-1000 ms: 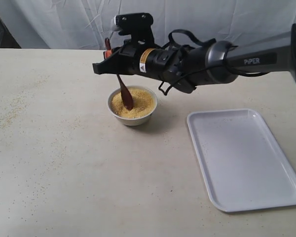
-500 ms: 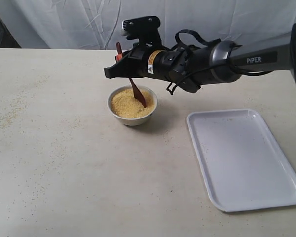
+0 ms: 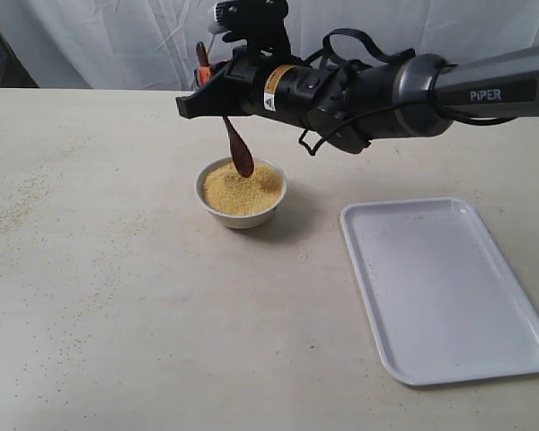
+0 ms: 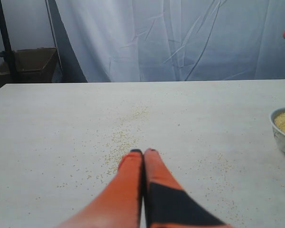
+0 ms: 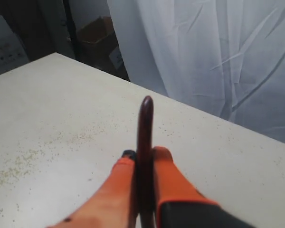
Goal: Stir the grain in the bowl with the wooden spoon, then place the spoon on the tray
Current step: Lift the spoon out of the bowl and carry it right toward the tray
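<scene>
the right gripper (image 3: pixel 205 88) is clamped on the slim handle of the dark reddish-brown wooden spoon (image 3: pixel 234 144), whose oval end hangs tilted just over the golden-yellow grain (image 3: pixel 238 193) in the small round white ceramic bowl (image 3: pixel 241 221). the left gripper (image 4: pixel 143 153) is pressed closed, holding nothing.

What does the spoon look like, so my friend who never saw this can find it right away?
Find the pale table, then the small white bowl of yellow grain left of the big white tray. Just above that bowl, the right end effector grips the wooden spoon, oval end pointing down. It is the only dark reddish-brown thing there, slim and long.
</scene>
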`<state>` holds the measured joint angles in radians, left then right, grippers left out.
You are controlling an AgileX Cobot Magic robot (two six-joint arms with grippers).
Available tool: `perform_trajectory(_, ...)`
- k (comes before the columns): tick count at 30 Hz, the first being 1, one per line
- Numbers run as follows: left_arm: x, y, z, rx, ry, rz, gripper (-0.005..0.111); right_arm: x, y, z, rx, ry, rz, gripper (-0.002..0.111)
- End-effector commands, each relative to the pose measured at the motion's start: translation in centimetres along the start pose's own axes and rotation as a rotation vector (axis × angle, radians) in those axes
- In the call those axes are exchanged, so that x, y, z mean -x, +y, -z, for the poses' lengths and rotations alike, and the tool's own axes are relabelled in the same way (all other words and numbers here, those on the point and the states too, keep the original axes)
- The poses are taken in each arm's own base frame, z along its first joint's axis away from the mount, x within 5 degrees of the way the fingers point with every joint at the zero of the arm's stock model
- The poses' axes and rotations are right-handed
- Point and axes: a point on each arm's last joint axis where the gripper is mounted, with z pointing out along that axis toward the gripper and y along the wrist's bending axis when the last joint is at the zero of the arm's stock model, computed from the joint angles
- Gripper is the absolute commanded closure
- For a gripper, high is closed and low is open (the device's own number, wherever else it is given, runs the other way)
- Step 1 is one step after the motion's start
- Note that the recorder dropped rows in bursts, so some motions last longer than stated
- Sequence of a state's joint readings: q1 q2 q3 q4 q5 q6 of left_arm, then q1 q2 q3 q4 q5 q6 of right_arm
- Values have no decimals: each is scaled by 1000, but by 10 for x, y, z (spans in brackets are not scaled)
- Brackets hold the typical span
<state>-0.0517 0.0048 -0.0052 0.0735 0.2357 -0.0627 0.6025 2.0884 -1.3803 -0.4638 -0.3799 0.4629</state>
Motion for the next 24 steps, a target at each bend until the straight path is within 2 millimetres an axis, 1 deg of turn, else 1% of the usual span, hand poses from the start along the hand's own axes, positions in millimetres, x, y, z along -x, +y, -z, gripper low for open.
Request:
perform_trajectory(1,-1,0,0,0,-4,5,107,-22,-7,-8,-24,74,3,109)
perform_trajectory(2,-1,0,0,0,-4,5,107,-27,-6,-10,-22,83,-18,109)
perform_trajectory(3,-1,0,0,0,-4,5,107,-32,-3,-12,-14,86,-78,109)
perform_trajectory(5,-1,0,0,0,-4,5,107,-30,1,-13,4,63,-107,109)
perform_trajectory(6,-1,0,0,0,-4,5,107,-27,1,-12,9,49,-106,109)
perform_trajectory(8,-1,0,0,0,-4,5,107,-14,3,-7,13,19,-102,109)
perform_trajectory(9,-1,0,0,0,-4,5,107,-3,1,-2,6,3,-97,109)
perform_trajectory(10,-1,0,0,0,-4,5,107,0,1,0,1,3,-89,109)
perform_trajectory(11,-1,0,0,0,-4,5,107,9,1,6,-15,13,-74,109)
perform_trajectory(12,-1,0,0,0,-4,5,107,10,1,7,-20,25,-58,109)
perform_trajectory(14,-1,0,0,0,-4,5,107,5,0,6,-24,49,28,109)
perform_trajectory(15,-1,0,0,0,-4,5,107,8,0,8,-35,63,53,109)
perform_trajectory(16,-1,0,0,0,-4,5,107,13,-1,13,-54,80,56,109)
perform_trajectory(18,-1,0,0,0,-4,5,107,31,-3,27,-103,106,53,109)
perform_trajectory(19,-1,0,0,0,-4,5,107,43,-4,39,-139,132,54,109)
perform_trajectory(20,-1,0,0,0,-4,5,107,51,-6,51,-191,186,18,109)
perform_trajectory(21,-1,0,0,0,-4,5,107,53,-8,58,-224,224,-10,109)
perform_trajectory(24,-1,0,0,0,-4,5,107,54,-30,87,-372,411,-54,109)
